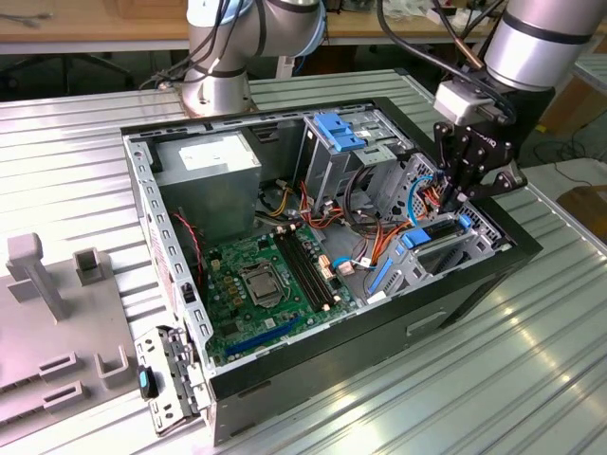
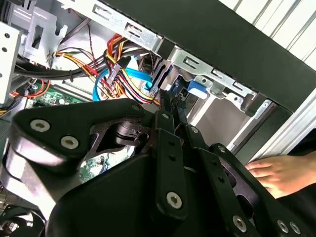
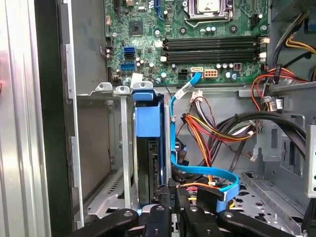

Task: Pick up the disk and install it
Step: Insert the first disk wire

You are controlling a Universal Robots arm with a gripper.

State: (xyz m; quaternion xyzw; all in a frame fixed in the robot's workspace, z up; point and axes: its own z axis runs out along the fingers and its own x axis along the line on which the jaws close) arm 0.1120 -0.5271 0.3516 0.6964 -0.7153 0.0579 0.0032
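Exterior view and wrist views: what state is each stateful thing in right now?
Computer case: side panel off, interior exposed.
Disk: standing on edge in the drive bay, at the gripper's fingertips.
Gripper: lowered inside the case over the bay.
Blue data cable: looped loosely beside the disk.

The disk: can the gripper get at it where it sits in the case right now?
Probably yes. In the first wrist view the gripper is right at the end of the disk, which stands on edge in its bay, and no cable crosses between them; the blue cable runs alongside.
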